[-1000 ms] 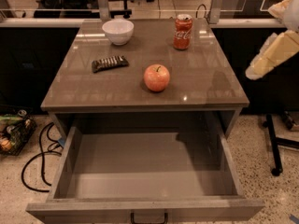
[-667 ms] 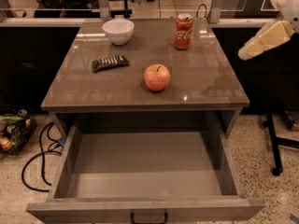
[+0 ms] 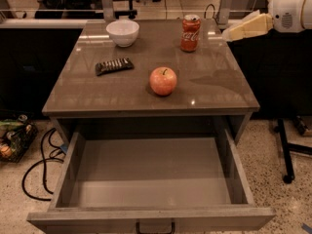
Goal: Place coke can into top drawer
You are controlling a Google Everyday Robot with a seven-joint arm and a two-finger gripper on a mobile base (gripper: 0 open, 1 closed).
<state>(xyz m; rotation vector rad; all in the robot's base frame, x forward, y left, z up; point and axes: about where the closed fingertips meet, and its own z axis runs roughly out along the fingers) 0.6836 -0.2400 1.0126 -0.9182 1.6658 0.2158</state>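
Note:
The coke can (image 3: 190, 32) stands upright at the back right of the cabinet top, red with white script and a silver top. The top drawer (image 3: 146, 213) is pulled fully open below the front edge and shows a bare flat bottom, with its dark handle (image 3: 155, 226) at the front panel. My gripper (image 3: 236, 31) is cream-coloured and comes in from the upper right, pointing left. It hangs a little right of the can, higher than the can's top, and is apart from it.
On the cabinet top (image 3: 122, 94) lie a red-orange apple (image 3: 163, 80) near the middle, a dark snack bar (image 3: 114, 66) to the left and a white bowl (image 3: 123, 32) at the back left. Cables and a basket (image 3: 14, 140) sit on the floor at left. A black stand leg (image 3: 285, 150) is at right.
My gripper has swung left and back, towards the can, at about the same height. The can, apple, bowl and drawer have not moved.

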